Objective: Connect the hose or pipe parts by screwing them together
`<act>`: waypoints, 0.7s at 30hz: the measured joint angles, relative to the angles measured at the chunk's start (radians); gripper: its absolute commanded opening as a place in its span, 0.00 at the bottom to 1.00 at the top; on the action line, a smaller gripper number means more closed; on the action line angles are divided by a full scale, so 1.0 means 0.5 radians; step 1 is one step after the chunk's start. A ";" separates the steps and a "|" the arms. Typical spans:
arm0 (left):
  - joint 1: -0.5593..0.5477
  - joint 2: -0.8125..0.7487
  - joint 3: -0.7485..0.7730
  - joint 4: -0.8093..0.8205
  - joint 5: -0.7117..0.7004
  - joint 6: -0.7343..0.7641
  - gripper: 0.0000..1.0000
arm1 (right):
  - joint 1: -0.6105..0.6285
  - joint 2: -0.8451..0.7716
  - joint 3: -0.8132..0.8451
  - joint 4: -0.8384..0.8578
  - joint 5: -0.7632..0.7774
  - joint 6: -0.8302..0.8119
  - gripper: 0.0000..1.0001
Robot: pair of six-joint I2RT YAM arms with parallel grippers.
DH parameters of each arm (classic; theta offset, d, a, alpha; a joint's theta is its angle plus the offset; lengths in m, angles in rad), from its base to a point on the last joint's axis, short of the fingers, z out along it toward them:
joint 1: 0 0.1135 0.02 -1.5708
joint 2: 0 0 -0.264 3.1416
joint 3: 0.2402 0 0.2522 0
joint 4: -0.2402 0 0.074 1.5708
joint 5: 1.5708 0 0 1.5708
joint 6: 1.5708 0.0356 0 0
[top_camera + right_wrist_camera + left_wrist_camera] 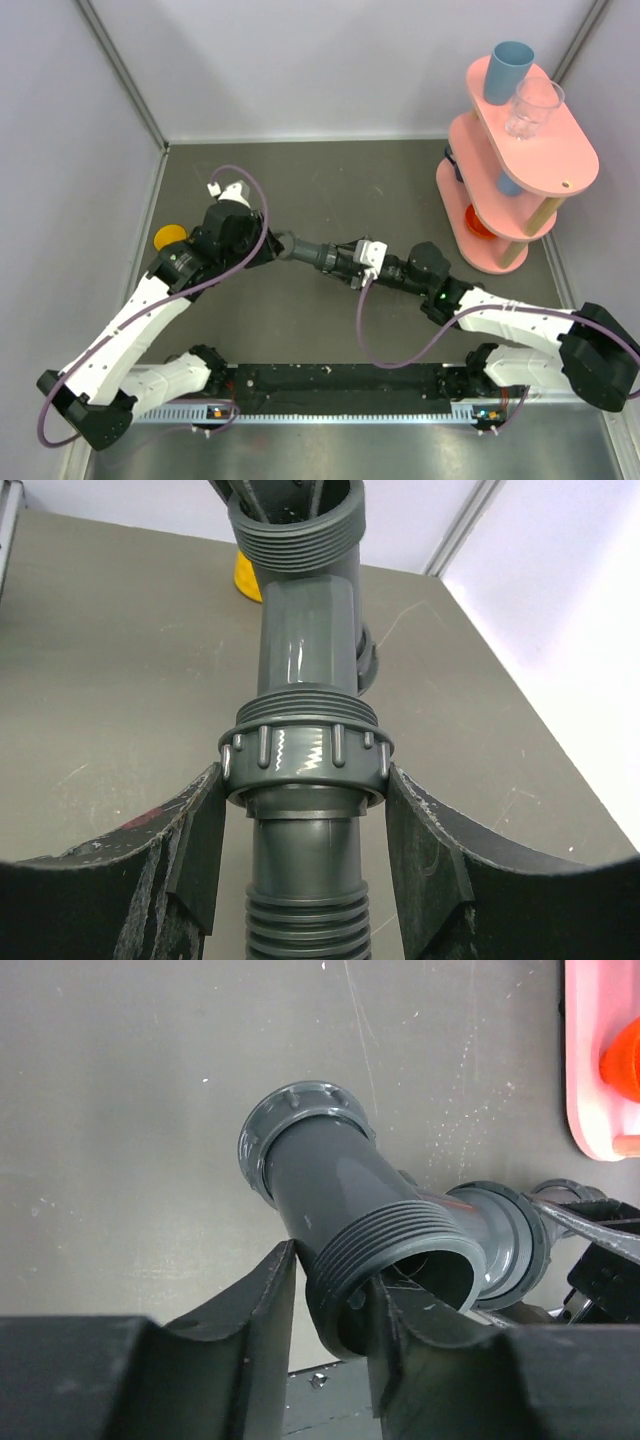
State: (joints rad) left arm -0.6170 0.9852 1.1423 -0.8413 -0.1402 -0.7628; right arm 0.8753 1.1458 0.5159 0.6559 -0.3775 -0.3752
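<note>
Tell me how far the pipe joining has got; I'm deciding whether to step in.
Done: the collar of the hose sits on the thread of the branch fitting. In hand: the left claw pinches the fitting's open threaded mouth, and the right claw clamps the collar. To do: thread shows above the collar, so probably more tightening.

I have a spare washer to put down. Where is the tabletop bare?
Bare: the back strip between the left gripper and the pink shelf, and the front patch between the branch fitting and the black base rail. Crowded: mid-table, where the right gripper clamps the hose collar.
</note>
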 measured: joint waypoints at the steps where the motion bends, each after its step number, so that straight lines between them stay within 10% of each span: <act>1: 0.000 -0.002 -0.026 0.025 0.005 0.014 0.16 | 0.002 0.005 0.000 -0.008 0.004 0.001 0.00; 2: 0.003 -0.011 -0.058 0.058 0.008 0.034 0.00 | 0.002 0.011 0.001 -0.016 0.013 0.003 0.00; 9: 0.042 -0.220 -0.449 0.470 -0.031 0.236 0.00 | -0.060 0.142 0.159 -0.184 -0.061 0.249 0.00; 21: 0.051 -0.789 -1.077 1.151 -0.108 0.423 0.00 | -0.370 0.482 0.423 -0.096 -0.672 1.148 0.50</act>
State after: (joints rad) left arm -0.5915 0.5907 0.6037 -0.2661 -0.1940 -0.5510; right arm 0.6903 1.3869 0.7277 0.6079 -0.7136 0.1989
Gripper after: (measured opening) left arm 0.198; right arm 0.563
